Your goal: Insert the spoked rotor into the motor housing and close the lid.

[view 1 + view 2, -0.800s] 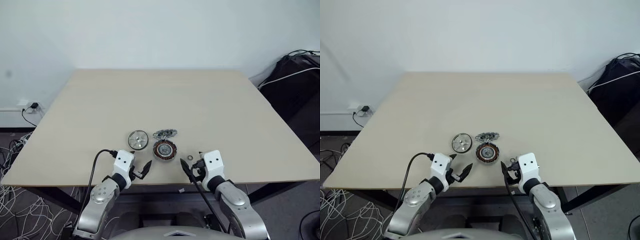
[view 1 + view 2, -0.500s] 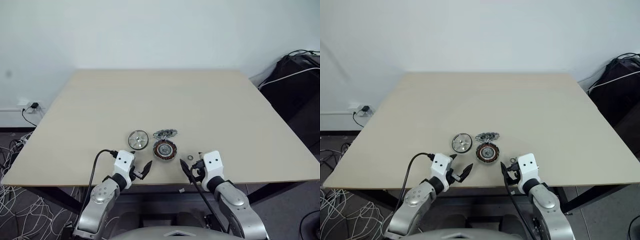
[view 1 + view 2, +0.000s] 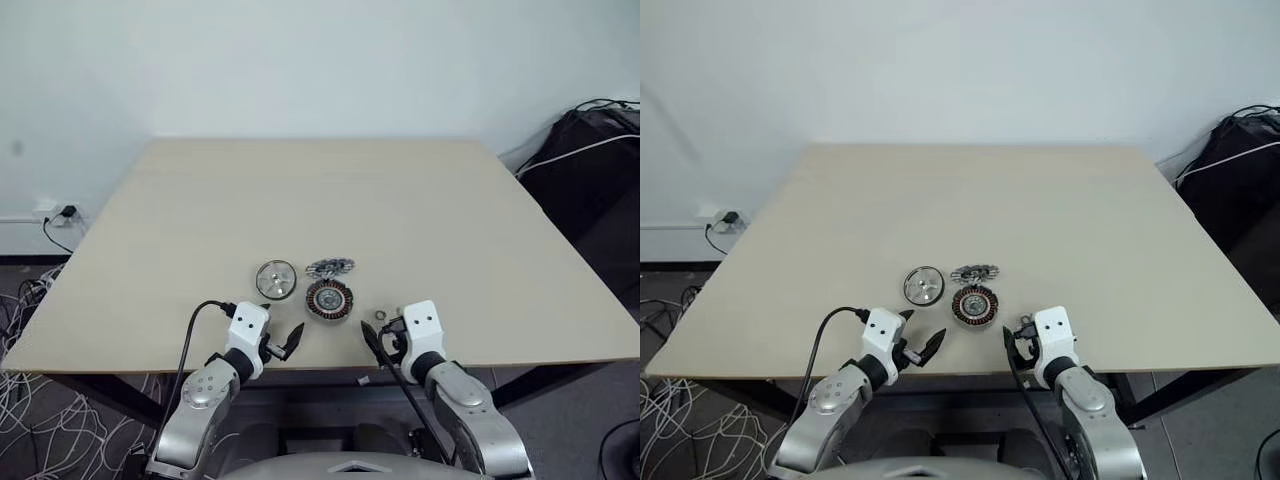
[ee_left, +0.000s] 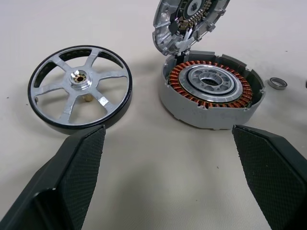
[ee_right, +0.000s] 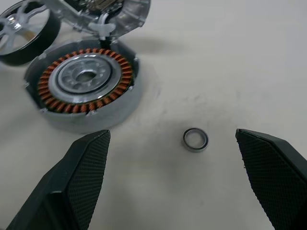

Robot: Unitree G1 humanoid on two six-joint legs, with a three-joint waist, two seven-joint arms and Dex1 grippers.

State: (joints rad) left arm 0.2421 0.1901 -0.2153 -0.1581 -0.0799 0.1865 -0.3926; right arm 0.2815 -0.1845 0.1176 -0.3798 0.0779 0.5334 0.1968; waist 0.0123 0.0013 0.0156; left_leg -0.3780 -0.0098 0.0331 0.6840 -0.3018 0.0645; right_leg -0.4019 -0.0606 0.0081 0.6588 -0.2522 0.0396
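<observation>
The left gripper (image 3: 283,346) hangs spread and empty at the tabletop (image 3: 400,210) edge. Ahead, the spoked rotor (image 4: 79,87) lies flat, spokes up, just left of the motor housing (image 4: 212,94), whose lid (image 4: 188,20) stands tilted open. Pinching the rotor's thin rim could flip it; the raised lid may block entry. The right gripper (image 3: 377,340), also spread, could knock the loose washer (image 5: 195,140).

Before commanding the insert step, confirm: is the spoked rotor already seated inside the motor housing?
No, the spoked rotor lies flat on the table beside the motor housing, apart from it, its copper windings exposed.
</observation>
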